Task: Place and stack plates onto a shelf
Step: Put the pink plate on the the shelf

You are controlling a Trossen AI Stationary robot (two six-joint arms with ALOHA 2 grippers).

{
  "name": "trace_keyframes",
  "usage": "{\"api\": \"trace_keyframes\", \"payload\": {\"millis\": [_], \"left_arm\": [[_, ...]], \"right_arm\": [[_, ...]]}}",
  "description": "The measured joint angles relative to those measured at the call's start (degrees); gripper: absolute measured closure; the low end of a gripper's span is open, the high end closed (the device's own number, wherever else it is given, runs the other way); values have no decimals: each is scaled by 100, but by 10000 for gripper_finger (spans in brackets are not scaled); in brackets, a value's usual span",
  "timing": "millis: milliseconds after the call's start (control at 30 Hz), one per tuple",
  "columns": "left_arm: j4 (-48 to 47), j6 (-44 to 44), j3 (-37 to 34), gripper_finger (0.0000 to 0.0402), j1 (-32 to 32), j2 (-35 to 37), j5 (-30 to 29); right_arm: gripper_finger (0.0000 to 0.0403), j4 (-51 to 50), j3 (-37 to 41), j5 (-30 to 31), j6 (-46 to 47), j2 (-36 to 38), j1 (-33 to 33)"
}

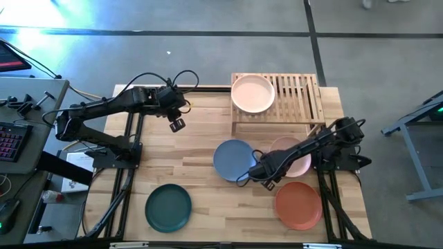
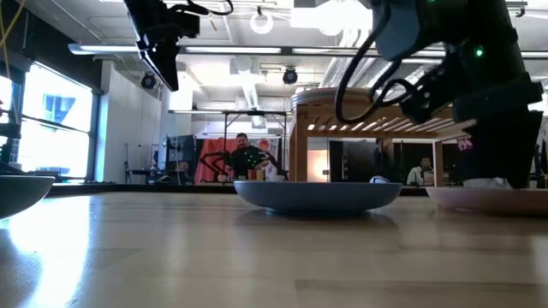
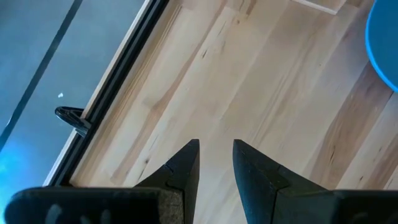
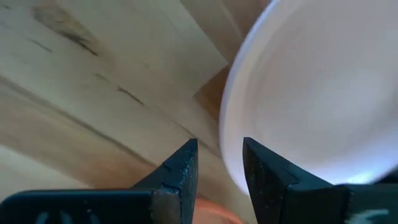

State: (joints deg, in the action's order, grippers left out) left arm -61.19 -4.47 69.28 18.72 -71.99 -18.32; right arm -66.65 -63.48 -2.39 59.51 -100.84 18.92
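A peach plate (image 1: 252, 93) sits on the left part of the slatted bamboo shelf (image 1: 301, 97) at the far edge of the desk (image 1: 194, 173). Four more plates lie on the desk itself: a blue plate (image 1: 232, 159) near the middle, a pale pink plate (image 1: 296, 158) just to its right in front of the shelf, a terracotta plate (image 1: 299, 205) near the front right corner, and a dark green plate (image 1: 168, 207) near the front left. The right end effector (image 1: 266, 181) hangs low between the blue, pink and terracotta plates, its fingers parted and empty, with the pink plate's rim (image 4: 233, 118) just beyond the fingertips. The left end effector (image 1: 176, 124) hovers over bare wood, left of the shelf, likewise released and holding nothing.
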Motion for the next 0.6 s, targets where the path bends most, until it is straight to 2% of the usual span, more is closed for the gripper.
{"api": "trace_keyframes", "payload": {"millis": [433,600], "left_arm": [[136,-2,2,316,2,0,-1],[134,-2,2,316,1,0,-1]], "right_arm": [[301,340,443,82,151,0,0],[324,372,443,197,169,1,-1]]}}
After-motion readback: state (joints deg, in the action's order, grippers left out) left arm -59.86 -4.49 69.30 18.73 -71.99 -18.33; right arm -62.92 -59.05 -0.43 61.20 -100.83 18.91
